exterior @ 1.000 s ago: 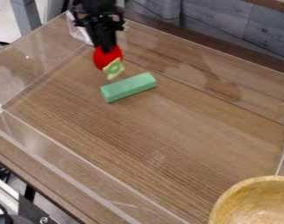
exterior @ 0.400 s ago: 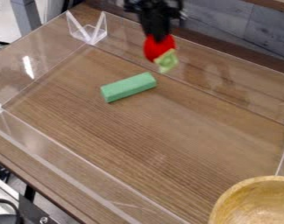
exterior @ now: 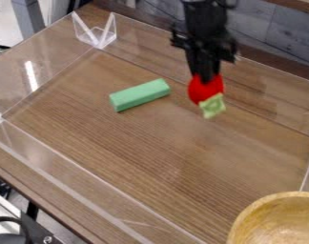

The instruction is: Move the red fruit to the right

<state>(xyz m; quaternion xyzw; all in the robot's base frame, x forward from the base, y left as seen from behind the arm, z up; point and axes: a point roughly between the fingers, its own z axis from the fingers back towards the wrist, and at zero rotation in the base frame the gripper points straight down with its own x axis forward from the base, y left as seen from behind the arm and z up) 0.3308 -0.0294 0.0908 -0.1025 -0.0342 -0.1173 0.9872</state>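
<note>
The light green rectangular block [exterior: 139, 95] is lying flat, left of centre on the wood-grain table [exterior: 144, 172]. Right of it, toward the far edge, the hand [exterior: 207, 84] is pinching the glossy red fruit [exterior: 204, 90], pale leafy cap [exterior: 214, 107] hanging down. Transport appears underway; next, lowering and releasing farther right.

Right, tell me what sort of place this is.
Likely a robot test bench: a wood-grain tabletop fenced by clear acrylic walls, with a light green rectangular block, a glossy red strawberry toy and a wooden bowl.
</note>
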